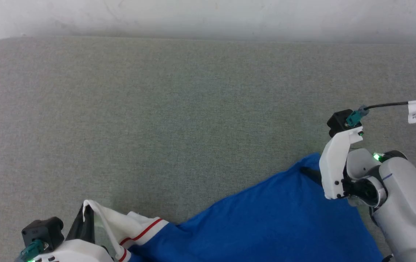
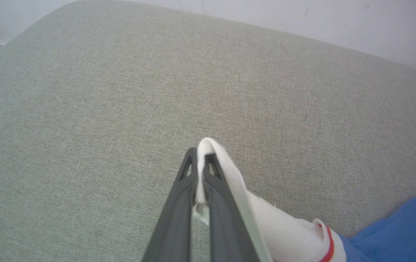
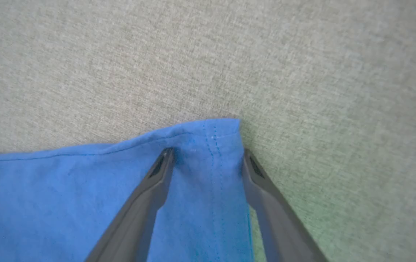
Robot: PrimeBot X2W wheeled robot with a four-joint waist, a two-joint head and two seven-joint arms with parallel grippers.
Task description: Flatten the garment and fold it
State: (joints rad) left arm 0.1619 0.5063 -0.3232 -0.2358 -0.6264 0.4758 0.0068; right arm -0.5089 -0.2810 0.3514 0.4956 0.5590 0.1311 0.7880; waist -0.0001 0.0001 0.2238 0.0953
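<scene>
The garment (image 1: 266, 222) lies rumpled at the near edge of the table (image 1: 157, 109). The left end effector (image 2: 200, 160) is clamped on its white sleeve (image 2: 277, 225). The right end effector (image 3: 208, 154) has its fingers apart astride the blue hem corner (image 3: 215, 134). Flattening looks barely begun, and all the folding remains.

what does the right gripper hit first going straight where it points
Probably the blue hem corner of the garment, just ahead of the right gripper; beyond it, the grey surface. Depth unclear.

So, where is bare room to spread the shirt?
Bare: the grey surface from the wall down to the garment. Crowded: the near edge, with the left gripper pinching the sleeve and the right gripper open over the blue corner.
</scene>
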